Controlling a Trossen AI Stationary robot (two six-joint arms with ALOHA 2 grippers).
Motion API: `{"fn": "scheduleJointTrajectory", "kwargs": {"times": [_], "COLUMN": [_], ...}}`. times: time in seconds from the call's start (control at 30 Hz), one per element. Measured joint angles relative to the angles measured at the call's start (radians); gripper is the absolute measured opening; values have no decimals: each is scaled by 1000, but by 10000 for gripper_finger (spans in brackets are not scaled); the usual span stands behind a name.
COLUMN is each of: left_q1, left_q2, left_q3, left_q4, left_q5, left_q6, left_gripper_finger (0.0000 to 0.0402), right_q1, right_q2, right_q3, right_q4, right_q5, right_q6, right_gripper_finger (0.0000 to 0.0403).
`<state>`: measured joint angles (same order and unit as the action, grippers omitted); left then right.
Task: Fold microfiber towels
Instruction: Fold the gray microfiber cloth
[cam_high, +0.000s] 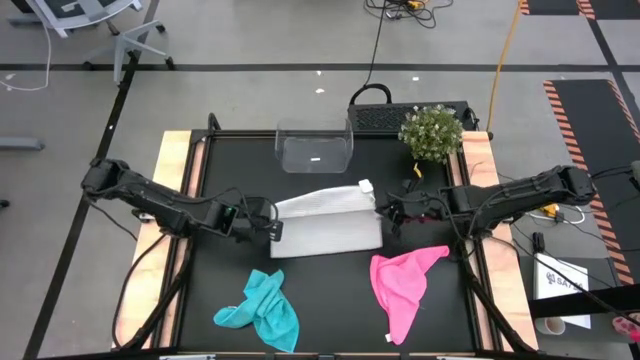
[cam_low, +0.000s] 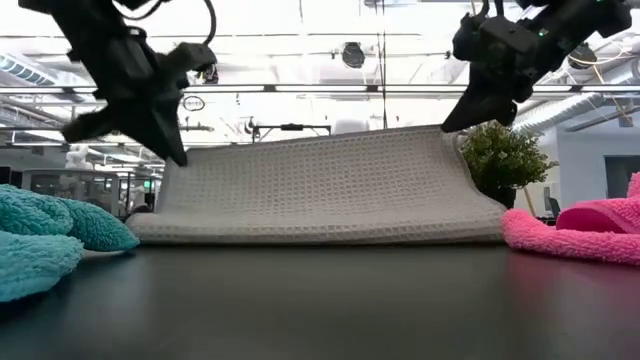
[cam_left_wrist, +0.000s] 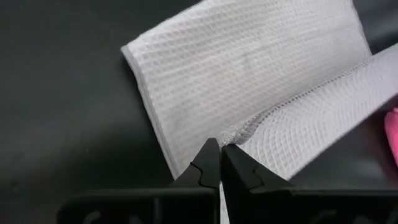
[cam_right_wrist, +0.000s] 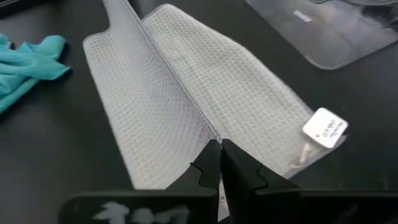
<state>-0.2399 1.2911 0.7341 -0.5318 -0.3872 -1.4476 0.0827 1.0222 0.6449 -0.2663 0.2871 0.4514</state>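
Two grippers hold one edge of the grey-white towel (cam_high: 325, 222) lifted mid-fold at the black table's (cam_high: 330, 310) centre: left gripper (cam_left_wrist: 219, 151) pinched shut on one corner, right gripper (cam_right_wrist: 219, 148) pinched shut on the other. Next move likely calls for carrying that edge across evenly to meet the far edge. Teal towel (cam_high: 262, 309) and pink towel (cam_high: 402, 282) lie crumpled near the grey-white towel, clear bin (cam_high: 315, 148) and small plant (cam_high: 432, 133) beyond it; grey floor surrounds the table.

Overhead, table-level, two close wrist views
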Motion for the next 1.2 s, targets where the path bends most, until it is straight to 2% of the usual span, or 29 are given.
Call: {"fn": "scheduleJointTrajectory", "kwargs": {"times": [0.23, 0.47, 0.6, 1.03, 1.2], "left_q1": [66, 140, 161, 183, 184], "left_q2": [0, 0, 0, 0, 0], "left_q3": [-18, -19, -19, -19, -19], "left_q4": [25, 36, 39, 39, 33], "left_q5": [-63, -59, -57, -47, -56], "left_q6": [89, 168, 193, 207, 250], "left_gripper_finger": [1, 1, 1, 3, 22], "right_q1": [-41, -91, -135, -169, -169], "right_q2": [0, 0, 0, 0, 0], "right_q3": [-63, -217, -265, -278, -278], "right_q4": [62, 332, 422, 437, 434], "right_q5": [-1, 2, 1, -12, -14], "right_q6": [-27, -27, -45, -75, -95], "right_gripper_finger": [0, 0, 0, 0, 8]}}
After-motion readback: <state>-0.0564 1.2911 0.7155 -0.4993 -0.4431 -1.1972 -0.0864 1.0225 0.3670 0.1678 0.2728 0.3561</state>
